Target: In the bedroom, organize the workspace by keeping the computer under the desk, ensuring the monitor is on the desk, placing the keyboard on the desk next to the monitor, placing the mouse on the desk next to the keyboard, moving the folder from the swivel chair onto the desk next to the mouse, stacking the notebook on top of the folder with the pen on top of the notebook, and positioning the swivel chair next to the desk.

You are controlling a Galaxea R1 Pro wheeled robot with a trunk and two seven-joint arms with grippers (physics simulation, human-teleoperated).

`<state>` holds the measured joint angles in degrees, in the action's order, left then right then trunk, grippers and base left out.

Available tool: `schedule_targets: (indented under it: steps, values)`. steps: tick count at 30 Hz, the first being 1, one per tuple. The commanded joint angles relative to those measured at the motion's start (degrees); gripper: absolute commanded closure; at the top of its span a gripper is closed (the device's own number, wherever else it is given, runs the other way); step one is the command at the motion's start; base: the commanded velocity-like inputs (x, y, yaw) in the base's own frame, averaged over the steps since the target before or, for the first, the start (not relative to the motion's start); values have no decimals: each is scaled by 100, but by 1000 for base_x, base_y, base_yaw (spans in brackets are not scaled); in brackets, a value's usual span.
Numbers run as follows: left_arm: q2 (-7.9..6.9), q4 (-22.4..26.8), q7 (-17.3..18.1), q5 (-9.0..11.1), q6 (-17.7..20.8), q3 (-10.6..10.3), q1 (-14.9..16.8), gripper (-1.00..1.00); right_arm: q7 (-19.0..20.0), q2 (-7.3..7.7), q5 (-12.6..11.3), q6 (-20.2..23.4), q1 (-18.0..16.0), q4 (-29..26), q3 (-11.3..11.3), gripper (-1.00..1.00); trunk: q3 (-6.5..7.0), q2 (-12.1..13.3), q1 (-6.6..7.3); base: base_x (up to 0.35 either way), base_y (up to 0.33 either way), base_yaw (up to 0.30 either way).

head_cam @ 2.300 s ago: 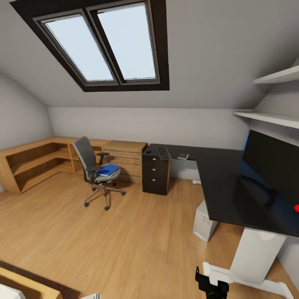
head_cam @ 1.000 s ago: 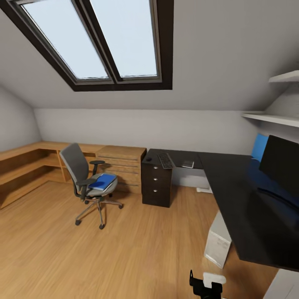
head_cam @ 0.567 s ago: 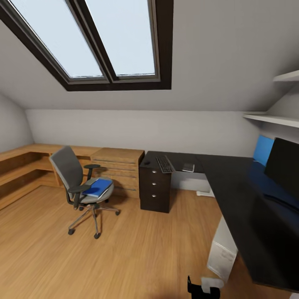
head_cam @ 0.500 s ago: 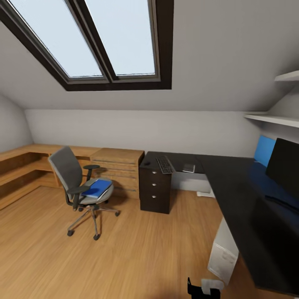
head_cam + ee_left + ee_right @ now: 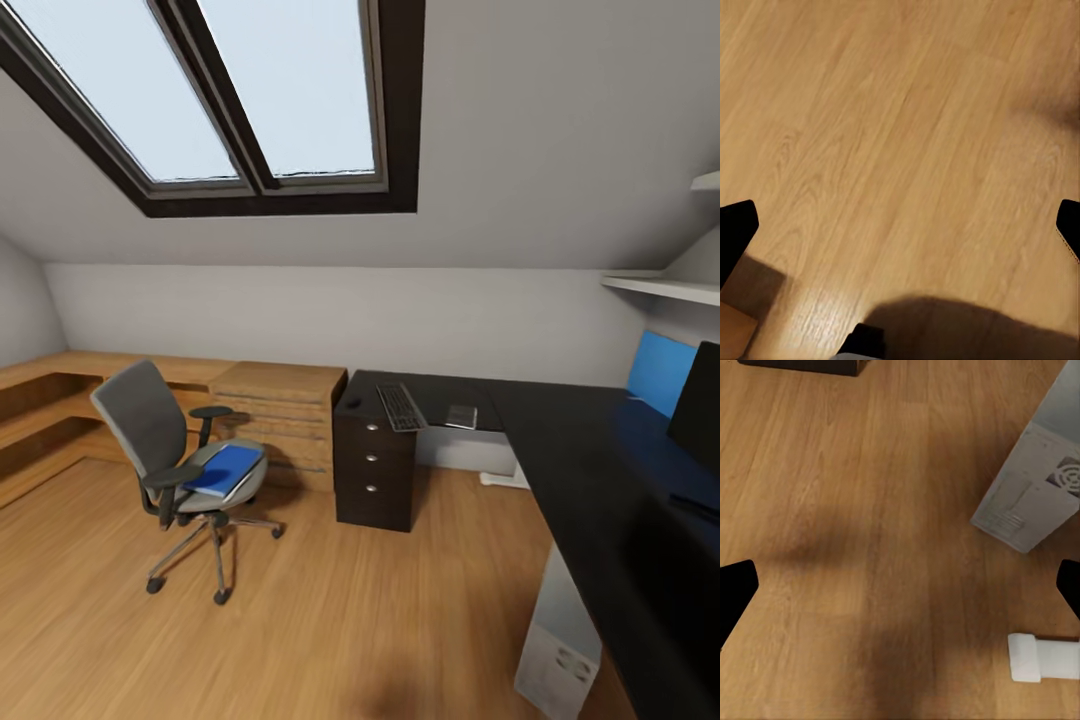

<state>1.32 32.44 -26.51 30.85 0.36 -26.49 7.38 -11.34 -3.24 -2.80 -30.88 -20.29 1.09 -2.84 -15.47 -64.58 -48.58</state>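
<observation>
The swivel chair [image 5: 160, 455] stands on the wood floor at the left, and the blue folder [image 5: 223, 470] lies on its seat. The desk [image 5: 575, 465] runs from its dark drawer unit [image 5: 374, 472] along the right side. On the far end of the desk lie the keyboard [image 5: 402, 407], the mouse [image 5: 353, 403] to its left and a small flat grey thing [image 5: 461, 416] to its right. At the right edge is the monitor [image 5: 699, 408]. The computer [image 5: 558, 652] stands on the floor under the desk. My left gripper [image 5: 900, 232] and right gripper [image 5: 900, 585] are open over the floor, holding nothing.
Low light-wood cabinets [image 5: 275, 415] and open shelves [image 5: 40, 420] line the back left wall. A skylight sits in the sloped ceiling and white wall shelves [image 5: 665, 288] hang at the right. The computer [image 5: 1031, 487] and a white desk foot [image 5: 1044, 658] lie ahead of my right gripper.
The camera has moved forward and turned, so the whole view has shifted: chair and drawer unit look nearer, the monitor has slid toward the right edge. The things themselves have not moved.
</observation>
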Motion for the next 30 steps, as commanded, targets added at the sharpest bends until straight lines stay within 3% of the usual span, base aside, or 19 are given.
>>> schedule_targets:
  steps: [1, 30]
  values:
    - [-5, 8, -48, 43, 5, -41, 5, -100, -18, -2, -28, -23, -6, 12, -32, -100, -7, -4, -4, 321, 0, 0]
    - [-6, -1, -48, 50, -1, -41, 6, -100, -18, -2, -28, -23, -1, 14, -32, -100, -7, -4, -4, 321, 0, 0]
